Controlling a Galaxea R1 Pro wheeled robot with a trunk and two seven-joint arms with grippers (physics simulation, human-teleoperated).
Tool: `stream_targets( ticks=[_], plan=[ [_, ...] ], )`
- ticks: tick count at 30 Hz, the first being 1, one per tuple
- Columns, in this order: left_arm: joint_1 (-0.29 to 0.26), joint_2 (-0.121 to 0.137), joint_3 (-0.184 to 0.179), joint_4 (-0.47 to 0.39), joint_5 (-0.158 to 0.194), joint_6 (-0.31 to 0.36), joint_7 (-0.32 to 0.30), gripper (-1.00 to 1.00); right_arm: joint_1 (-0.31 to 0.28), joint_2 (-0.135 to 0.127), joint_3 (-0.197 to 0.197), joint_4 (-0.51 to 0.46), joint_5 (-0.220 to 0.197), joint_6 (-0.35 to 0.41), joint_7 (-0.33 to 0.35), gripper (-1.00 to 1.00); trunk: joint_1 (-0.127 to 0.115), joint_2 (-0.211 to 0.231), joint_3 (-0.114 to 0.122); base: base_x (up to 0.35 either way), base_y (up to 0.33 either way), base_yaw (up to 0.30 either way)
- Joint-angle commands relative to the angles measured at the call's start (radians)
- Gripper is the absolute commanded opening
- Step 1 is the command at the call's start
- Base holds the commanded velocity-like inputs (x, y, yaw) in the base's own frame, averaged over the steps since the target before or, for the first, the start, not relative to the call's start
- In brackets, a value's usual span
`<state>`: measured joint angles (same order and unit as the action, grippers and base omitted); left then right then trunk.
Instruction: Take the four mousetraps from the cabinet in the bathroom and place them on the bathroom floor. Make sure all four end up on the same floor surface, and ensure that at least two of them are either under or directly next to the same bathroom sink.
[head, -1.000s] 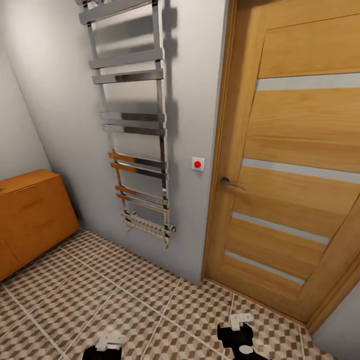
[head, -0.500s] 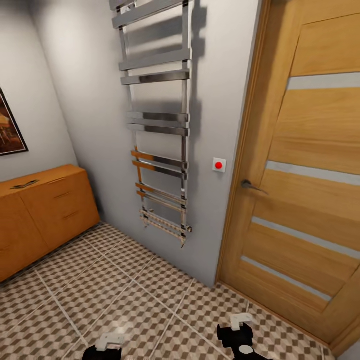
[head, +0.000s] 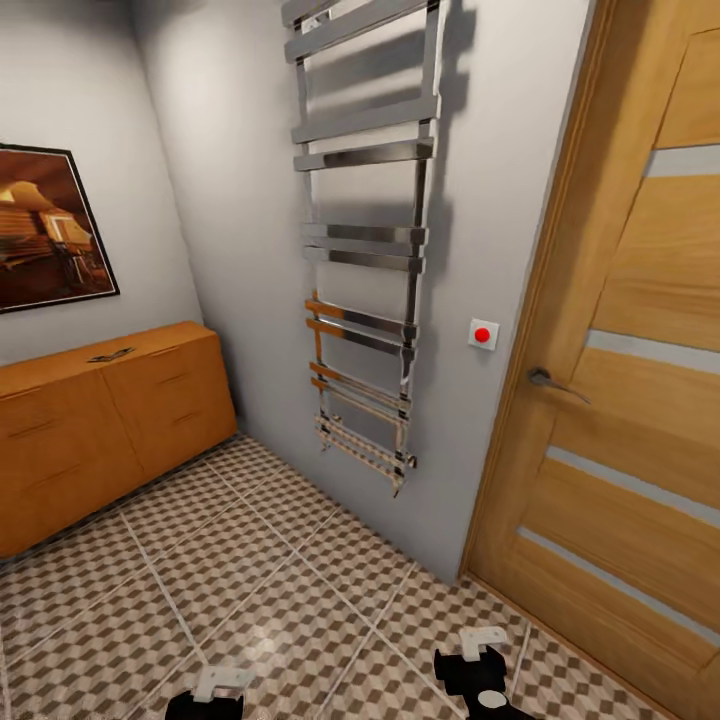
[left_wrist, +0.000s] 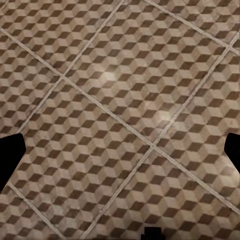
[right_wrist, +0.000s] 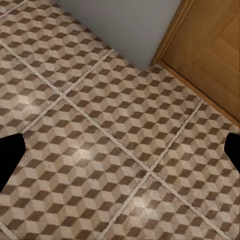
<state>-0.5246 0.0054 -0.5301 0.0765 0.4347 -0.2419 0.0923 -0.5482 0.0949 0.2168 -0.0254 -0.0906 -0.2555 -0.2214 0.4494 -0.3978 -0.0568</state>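
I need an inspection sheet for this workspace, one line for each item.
Surface: bathroom floor, cube-pattern tiles, bare where visible.
Job's things: cabinet against the left wall, drawers closed; a small dark item lies on its top, too small to identify. Mousetraps and sink: nothing seen.
Clutter: nothing seen.
Grippers: left gripper and right gripper well above the floor; both open and empty in the wrist views.
Cables: nothing seen.
Surroundings: towel radiator, red wall button, closed wooden door, framed picture.

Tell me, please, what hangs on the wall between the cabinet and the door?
In the head view, a chrome towel rail hangs on the grey wall between the cabinet and the door, with a small red-button switch beside the door frame.
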Motion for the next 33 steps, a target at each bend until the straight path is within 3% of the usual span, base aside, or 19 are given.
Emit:
stream_targets(
  ticks=[1,33],
  plan=[
    [-0.002,-0.001,-0.008,0.003,0.007,-0.005,0.0,1.0,-0.001,0.0,0.009,0.001,-0.01,-0.004,-0.003,1.0,0.001,-0.002,-0.002,0.0,0.0,0.251],
    [-0.002,-0.001,-0.008,0.003,0.007,-0.005,0.0,1.0,-0.001,0.0,0.009,0.001,-0.009,-0.004,-0.003,1.0,0.001,-0.002,-0.002,0.0,0.0,0.251]
  ],
)
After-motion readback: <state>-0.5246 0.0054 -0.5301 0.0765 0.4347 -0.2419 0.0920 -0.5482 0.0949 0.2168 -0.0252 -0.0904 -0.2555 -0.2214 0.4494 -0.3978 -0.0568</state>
